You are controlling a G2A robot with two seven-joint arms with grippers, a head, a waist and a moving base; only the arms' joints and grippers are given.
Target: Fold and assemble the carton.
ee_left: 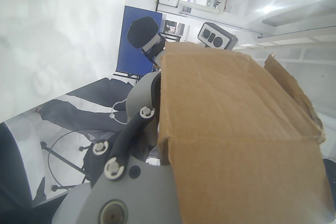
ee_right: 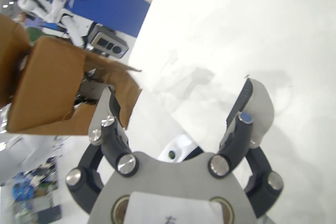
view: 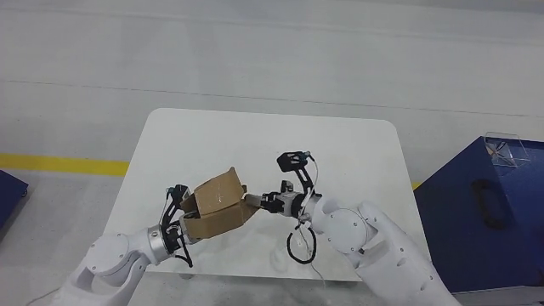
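**Item under inspection.** The carton (view: 217, 200) is partly formed and tilted. It is held between the two arms over the near part of the desk (view: 340, 144). It appears to be raised off the surface, though contact along its lower edge cannot be ruled out from above.

**Left claw** (view: 183, 212). This claw is closed on the carton's wall at the end nearest its arm. In the left wrist view one finger (ee_left: 141, 93) lies along the outside of the cardboard and the opposing finger is hidden behind the panel. A clamped grip is therefore a judgement, made because nothing else bears the box. The hold serves as an anchor, keeping the body steady and turned towards the other arm.

**Right claw** (ee_right: 181, 96). The jaws are spread wide and hold nothing. One finger (ee_right: 113, 104) sits against the loose end flap (ee_right: 126, 88), and the other finger stands clear over bare desk. This suits pressing rather than gripping.

**Assessment.** The flap is still splayed outward and is not yet folded in. The next push probably needs firm counter-hold from the left side, or the torn-edged flap may slide off the finger.
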